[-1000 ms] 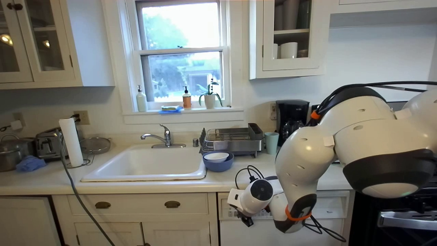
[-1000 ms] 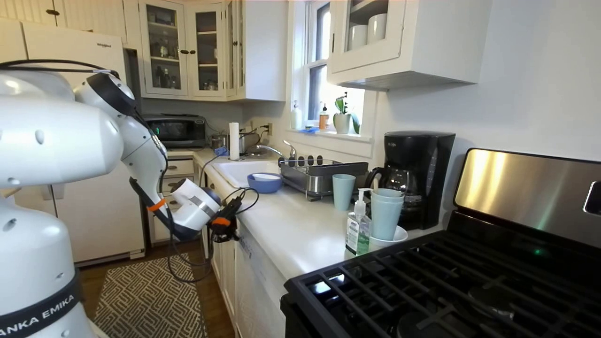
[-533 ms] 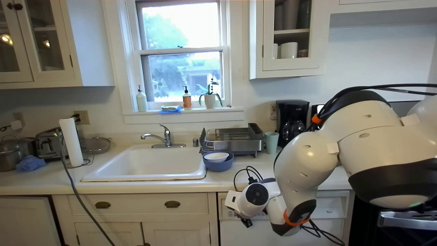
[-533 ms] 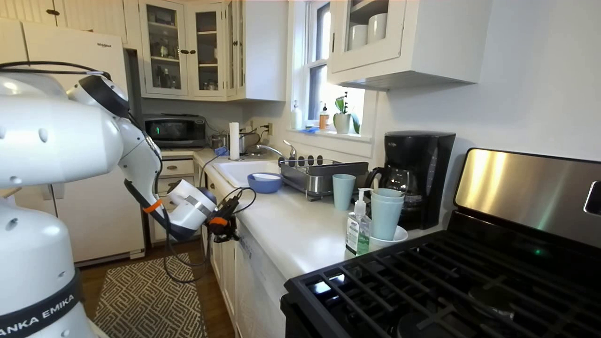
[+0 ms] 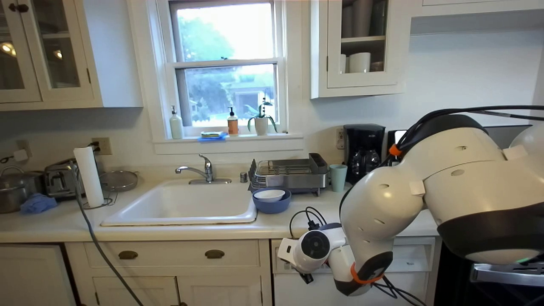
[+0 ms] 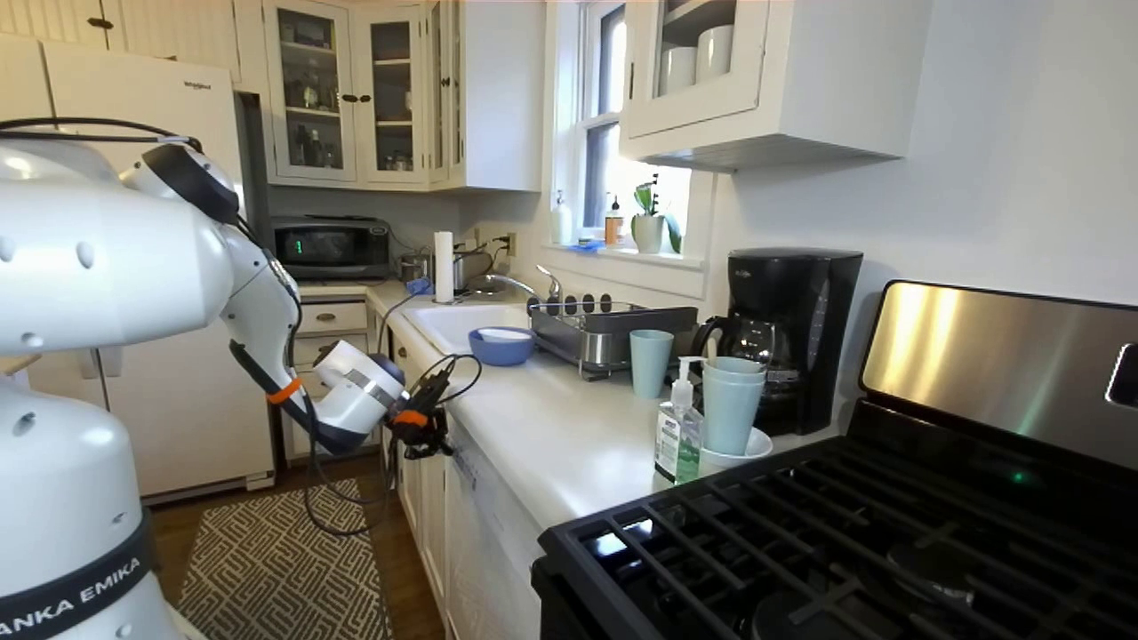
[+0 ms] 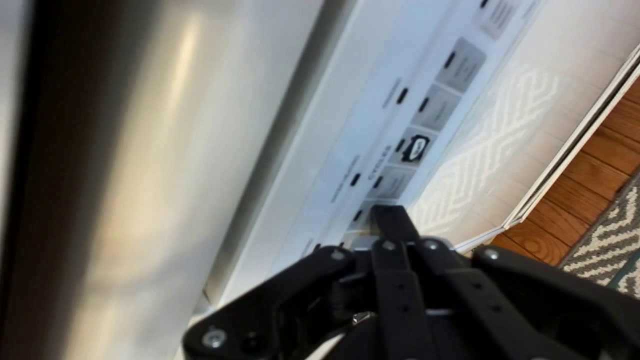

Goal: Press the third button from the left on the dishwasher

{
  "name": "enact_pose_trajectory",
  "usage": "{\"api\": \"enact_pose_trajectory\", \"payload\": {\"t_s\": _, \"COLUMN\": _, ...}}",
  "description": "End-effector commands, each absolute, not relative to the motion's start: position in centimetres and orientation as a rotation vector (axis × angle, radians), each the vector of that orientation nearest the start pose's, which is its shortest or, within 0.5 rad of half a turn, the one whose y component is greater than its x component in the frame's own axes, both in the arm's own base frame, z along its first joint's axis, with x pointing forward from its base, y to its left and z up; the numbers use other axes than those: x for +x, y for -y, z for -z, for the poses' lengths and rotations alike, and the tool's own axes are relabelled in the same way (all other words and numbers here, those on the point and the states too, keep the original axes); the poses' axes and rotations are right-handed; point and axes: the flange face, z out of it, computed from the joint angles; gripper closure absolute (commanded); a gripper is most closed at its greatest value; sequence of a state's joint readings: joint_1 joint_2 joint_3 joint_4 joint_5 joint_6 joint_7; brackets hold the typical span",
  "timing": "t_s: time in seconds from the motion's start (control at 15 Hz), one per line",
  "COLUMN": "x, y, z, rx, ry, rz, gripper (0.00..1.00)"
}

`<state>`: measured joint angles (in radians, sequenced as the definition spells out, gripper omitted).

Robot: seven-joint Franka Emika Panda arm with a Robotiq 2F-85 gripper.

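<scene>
The white dishwasher (image 5: 410, 261) is under the counter, and its front also shows in an exterior view (image 6: 489, 542). In the wrist view its control panel (image 7: 320, 195) runs diagonally with a row of grey buttons (image 7: 392, 181). My gripper (image 7: 392, 217) is shut and empty. Its fingertips overlap a button (image 7: 359, 216) toward the panel's left end; whether they touch it I cannot tell. Buttons farther left are hidden by the gripper, so the third from the left cannot be counted. The gripper also shows in both exterior views (image 5: 307, 278) (image 6: 436, 447).
The counter edge (image 5: 191, 233) lies above the panel. A blue bowl (image 5: 272, 206) and a sink (image 5: 178, 221) are on the counter. A black stove (image 6: 800, 551) adjoins the dishwasher. A rug (image 6: 284, 560) lies on the floor. Arm cables (image 5: 395, 293) hang near the dishwasher front.
The arm has moved slightly. The gripper has stayed about where it was in an exterior view. Nothing else has moved.
</scene>
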<state>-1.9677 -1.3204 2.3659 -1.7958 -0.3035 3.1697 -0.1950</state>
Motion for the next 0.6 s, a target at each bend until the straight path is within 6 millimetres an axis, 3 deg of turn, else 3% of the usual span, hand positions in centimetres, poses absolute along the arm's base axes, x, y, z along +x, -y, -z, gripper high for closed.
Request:
{"api": "enact_pose_trajectory", "payload": {"t_s": 0.0, "x": 58.5, "y": -25.0, "z": -0.3, "rx": 1.677, "ry": -1.564, "rz": -0.352, "gripper": 0.99}}
{"api": "enact_pose_trajectory", "payload": {"t_s": 0.4, "x": 58.1, "y": -25.0, "z": -0.1, "rx": 1.579, "ry": -1.586, "rz": -0.327, "gripper": 0.99}}
{"api": "enact_pose_trajectory", "payload": {"t_s": 0.53, "x": 57.3, "y": -24.7, "z": 0.5, "rx": 1.699, "ry": -1.582, "rz": -0.289, "gripper": 0.99}}
